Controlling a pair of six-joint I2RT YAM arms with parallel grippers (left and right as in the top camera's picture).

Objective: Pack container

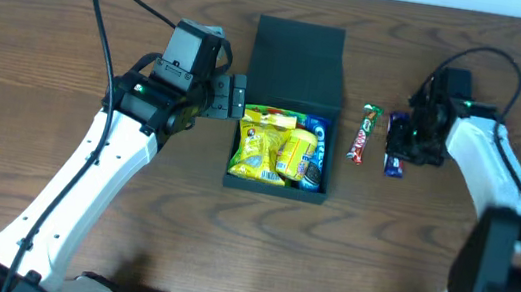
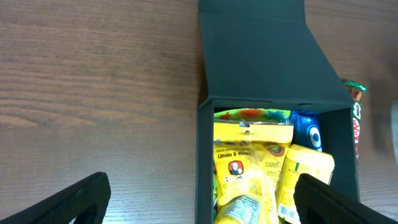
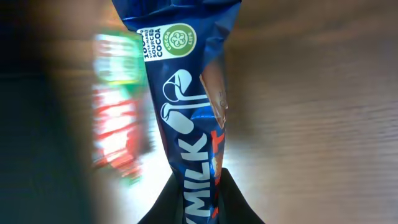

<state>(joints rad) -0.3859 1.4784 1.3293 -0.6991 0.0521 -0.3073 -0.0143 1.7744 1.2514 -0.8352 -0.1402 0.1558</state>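
The dark teal container [image 1: 278, 191] sits mid-table with its flap lid [image 1: 296, 62] open toward the back. It holds several yellow snack packets [image 1: 270, 147] and a blue one [image 1: 317, 138]. In the left wrist view the container [image 2: 204, 162] and yellow packets [image 2: 252, 165] lie between my open, empty left gripper fingers [image 2: 199, 202]. My left gripper [image 1: 232, 97] hovers at the container's left rim. My right gripper [image 1: 400, 144] is shut on a blue chocolate bar [image 3: 186, 106], also seen from overhead [image 1: 393, 161], right of the container.
A red and green candy bar [image 1: 365, 133] lies on the wooden table between the container and the right gripper. It shows blurred in the right wrist view [image 3: 115, 118] and at the edge of the left wrist view [image 2: 356, 118].
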